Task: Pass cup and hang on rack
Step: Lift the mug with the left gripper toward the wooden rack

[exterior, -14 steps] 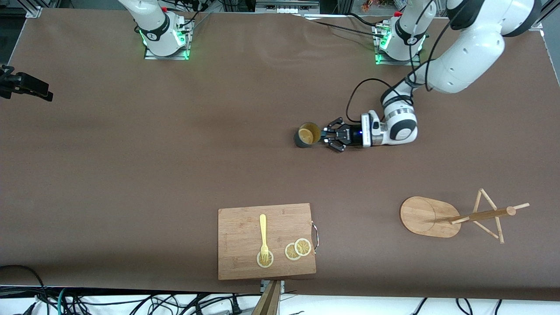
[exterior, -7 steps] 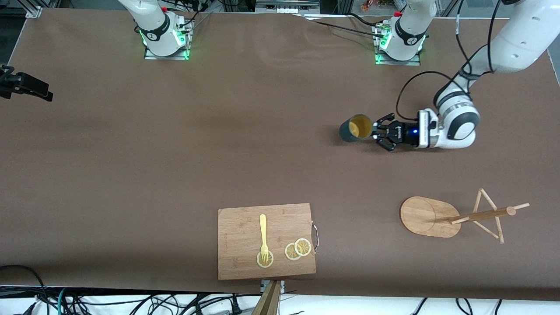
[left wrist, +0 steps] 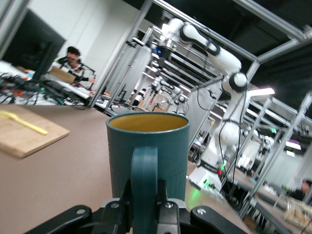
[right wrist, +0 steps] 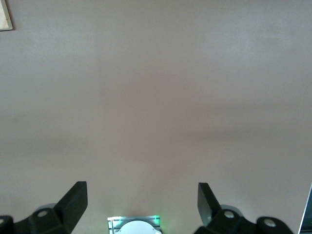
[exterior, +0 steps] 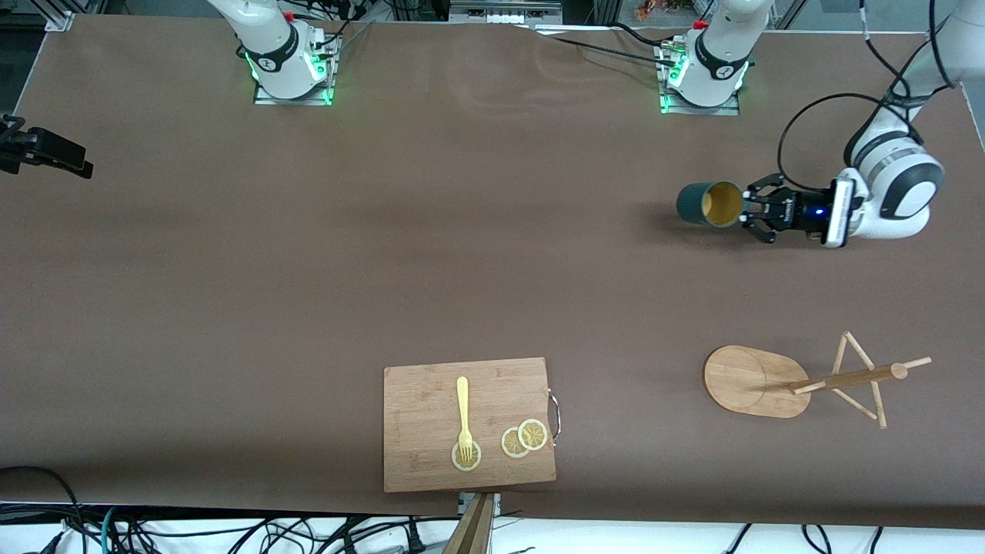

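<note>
My left gripper (exterior: 745, 208) is shut on the handle of the dark teal cup (exterior: 708, 204) and holds it in the air over the table toward the left arm's end. In the front view the cup's yellowish inside faces the gripper. In the left wrist view the cup (left wrist: 148, 146) fills the middle, its handle clamped between the fingers of the left gripper (left wrist: 145, 204). The bamboo rack (exterior: 750, 381) stands nearer the front camera than the cup, pole and pegs (exterior: 846, 378) free. My right gripper (right wrist: 141, 195) is open and empty over bare table; it shows at the left edge of the front view.
A wooden cutting board (exterior: 431, 454) lies near the table's front edge, with a yellow fork (exterior: 463, 412) and lemon slices (exterior: 525, 438) on it. It also shows in the left wrist view (left wrist: 24, 139).
My left gripper has carried the cup from the table's middle toward the left arm's end, and the cup has tilted with it. The rack and board have not moved.
</note>
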Robot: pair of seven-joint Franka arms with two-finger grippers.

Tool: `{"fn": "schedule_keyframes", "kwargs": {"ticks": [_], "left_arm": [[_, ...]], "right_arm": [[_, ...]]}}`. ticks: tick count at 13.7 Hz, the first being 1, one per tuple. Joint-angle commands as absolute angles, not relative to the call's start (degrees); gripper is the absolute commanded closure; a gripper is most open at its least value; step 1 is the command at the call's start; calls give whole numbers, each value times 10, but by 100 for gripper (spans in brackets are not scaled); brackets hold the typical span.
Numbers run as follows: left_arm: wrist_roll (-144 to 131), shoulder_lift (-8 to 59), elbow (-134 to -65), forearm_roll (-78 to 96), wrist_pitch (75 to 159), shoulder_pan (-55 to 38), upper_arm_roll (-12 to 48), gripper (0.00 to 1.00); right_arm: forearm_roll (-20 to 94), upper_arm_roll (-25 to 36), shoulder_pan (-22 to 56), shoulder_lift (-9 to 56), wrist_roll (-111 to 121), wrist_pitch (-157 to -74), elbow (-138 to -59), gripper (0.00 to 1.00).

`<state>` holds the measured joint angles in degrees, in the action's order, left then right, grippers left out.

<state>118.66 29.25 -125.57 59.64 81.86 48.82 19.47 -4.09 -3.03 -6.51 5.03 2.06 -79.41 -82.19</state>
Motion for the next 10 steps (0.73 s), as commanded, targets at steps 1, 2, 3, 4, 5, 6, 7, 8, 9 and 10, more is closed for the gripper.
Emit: {"fn": "schedule_keyframes", "kwargs": {"ticks": [1,2,3,4,5,6,7,8,9,10], "left_arm": [[1032,281,-1243,571,802,538,200,100],[968,282,-1239,571,803,553,200,100],[907,283,-1228,577,803,558,200,100],[859,285,-1209,584,803,562,200,100],[816,286,-1183,595,804,564,201,100],[787,287,-1163,599,806,563,201,100],[762,287,-1149,607,807,562,201,100],[728,287,-1141,626,808,558,201,100],[691,293,-1123,639,809,551,202,100],[658,308,-1096,644,816,538,201,100]], "right_arm": [[-37,-33,-69,44,14,-797,-828,0],[-37,-33,-69,44,14,-797,-828,0],[-37,-33,-69,44,14,-797,-828,0],[-37,-33,-70,44,14,-797,-828,0],[-37,-33,-70,44,14,-797,-828,0],[-37,-33,-69,44,14,-797,-828,0],[-37,-33,-69,44,14,-797,-828,0],[-37,-33,-69,44,14,-797,-828,0],[-37,-33,-70,44,14,-797,-828,0],[-36,-33,-70,44,14,-797,-829,0]]}}
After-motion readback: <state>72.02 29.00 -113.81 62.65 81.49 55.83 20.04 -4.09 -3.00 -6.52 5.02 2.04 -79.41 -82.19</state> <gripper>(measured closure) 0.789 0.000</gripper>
